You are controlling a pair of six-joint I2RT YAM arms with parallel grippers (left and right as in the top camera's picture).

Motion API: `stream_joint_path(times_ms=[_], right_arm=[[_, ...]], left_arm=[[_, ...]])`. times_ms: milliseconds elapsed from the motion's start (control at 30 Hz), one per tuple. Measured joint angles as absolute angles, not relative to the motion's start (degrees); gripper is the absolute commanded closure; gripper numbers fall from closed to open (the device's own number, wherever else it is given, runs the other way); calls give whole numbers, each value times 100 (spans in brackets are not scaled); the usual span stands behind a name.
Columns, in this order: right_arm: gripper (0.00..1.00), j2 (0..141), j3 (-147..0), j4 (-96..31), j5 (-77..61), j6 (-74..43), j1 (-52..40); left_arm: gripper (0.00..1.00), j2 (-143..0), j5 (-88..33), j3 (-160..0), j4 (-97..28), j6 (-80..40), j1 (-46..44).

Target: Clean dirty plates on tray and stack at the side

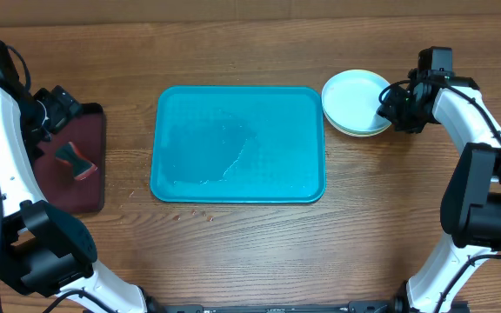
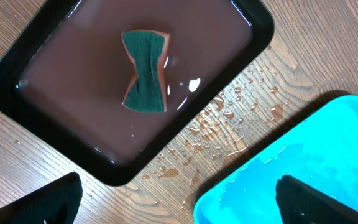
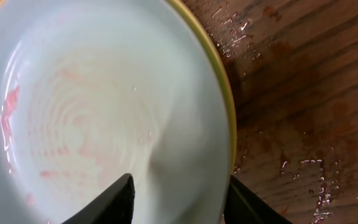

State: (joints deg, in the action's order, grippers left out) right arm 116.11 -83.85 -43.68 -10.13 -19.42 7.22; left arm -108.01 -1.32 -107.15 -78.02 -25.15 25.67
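The round, shallow plastic plates (image 1: 355,102) are stacked just right of the large turquoise rectangular plastic tray (image 1: 237,143). Faint red smears are seen on the top plate. The stack's rim is straddled by the right gripper (image 3: 182,199), jaws apart. The left gripper (image 2: 179,202) is spread wide beside the dark maroon black-rimmed tray (image 2: 5,93), where a green sponge (image 2: 145,71) lies.

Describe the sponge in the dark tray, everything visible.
The sponge is hourglass-shaped, dark green scouring face up, an orange-pink body showing at its edges. It lies flat near the middle of the maroon, black-rimmed tray, in a shallow film of liquid. Nothing else touches it; the open left hand hangs above, clear of it.
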Motion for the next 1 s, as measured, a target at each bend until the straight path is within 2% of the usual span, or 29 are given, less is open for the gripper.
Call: stream_joint_path(times_ms=[233, 467, 633, 700, 900, 933, 967, 1000], right_arm=[[28, 11098, -8370, -4768, -1024, -1962, 722], [27, 9439, -8366, -5310, -1026, -1959, 725], [26, 8597, -8366, -6149, -1017, -1929, 722], [21, 8346, -8361, -6584, -1013, -1885, 722], [18, 7247, -8239, -7262, -906, -1728, 722], [16, 6993, -8169, -7308, -897, -1708, 722], [0, 6711, -8075, -7358, -891, -1691, 722], [0, 6407, -7948, -7413, -878, -1686, 722]], left_arm=[[0, -10801, -132, -10715, -7800, -2512, 2569], [0, -10801, -134, -10715, -7802, -2515, 2567], [0, -10801, -134, -10715, -7804, -2512, 2569], [0, -10801, -132, -10715, -7802, -2515, 2569], [0, -10801, -134, -10715, -7804, -2515, 2569], [0, -10801, -139, -10715, -7802, -2515, 2569], [0, -10801, -137, -10715, -7802, -2515, 2569], [0, -10801, -134, -10715, -7802, -2515, 2569]])
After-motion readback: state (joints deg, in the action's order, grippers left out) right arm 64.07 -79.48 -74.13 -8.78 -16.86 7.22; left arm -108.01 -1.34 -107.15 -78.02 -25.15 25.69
